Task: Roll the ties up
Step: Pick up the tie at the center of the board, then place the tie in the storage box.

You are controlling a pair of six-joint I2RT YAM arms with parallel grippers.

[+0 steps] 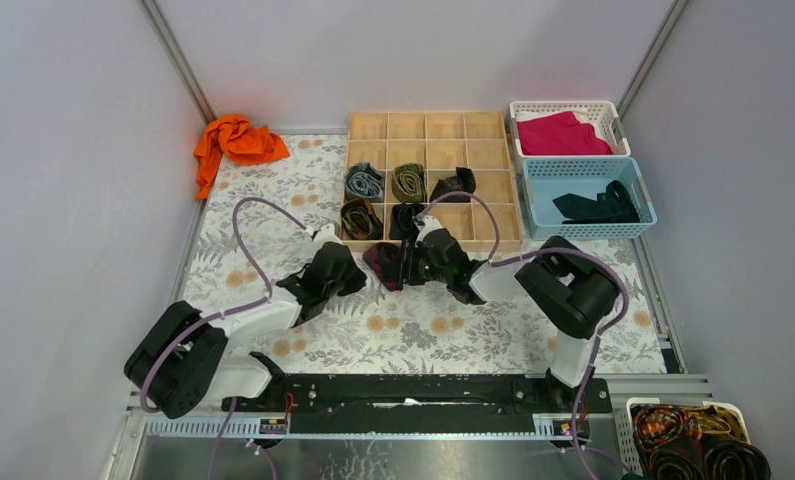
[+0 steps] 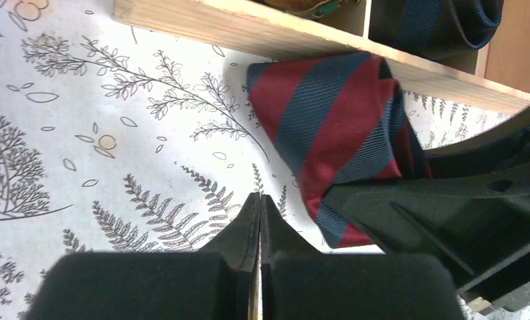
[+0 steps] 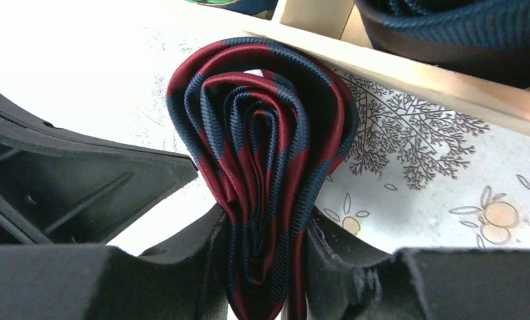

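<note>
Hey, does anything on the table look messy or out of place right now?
Two things. The orange cloth lies crumpled at the far left corner, partly off the mat. A black tie sprawls unrolled in the blue basket. The striped tie is rolled, squeezed flat in the right gripper, just outside the organizer.

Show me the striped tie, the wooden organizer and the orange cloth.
striped tie [image 3: 262,173], right wrist view, coil middle.
wooden organizer [image 1: 405,126], top external view, bare back compartment.
orange cloth [image 1: 235,140], top external view, heap centre.
</note>
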